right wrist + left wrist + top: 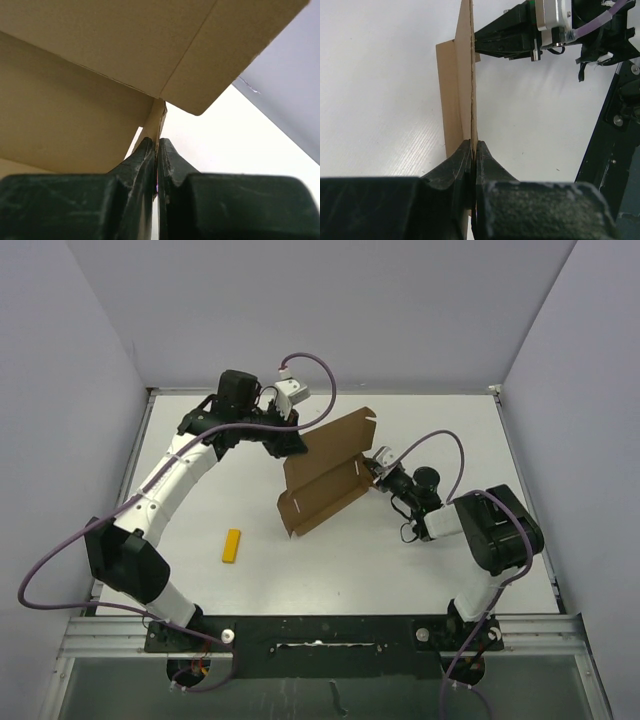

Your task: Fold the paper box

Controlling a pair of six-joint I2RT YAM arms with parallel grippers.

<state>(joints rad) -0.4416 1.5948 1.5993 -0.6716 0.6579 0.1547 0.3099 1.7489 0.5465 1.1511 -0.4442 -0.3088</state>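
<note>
In the middle of the top view, the partly folded brown cardboard paper box (322, 480) hangs tilted over the white worktop (400, 560). The left tool (474, 150) and right tool (156, 147) each pinch an edge tight, probably holding it up for folding.

**Head count: ones and twos**

One paper box (325, 475) of brown cardboard. One small yellow bar (232, 545). Two robot arms, the left arm (170, 475) and the right arm (490, 530). Two tools, one per arm: the left tool (290, 445) and the right tool (375, 472). One white counter (330, 570) beneath them all.
</note>
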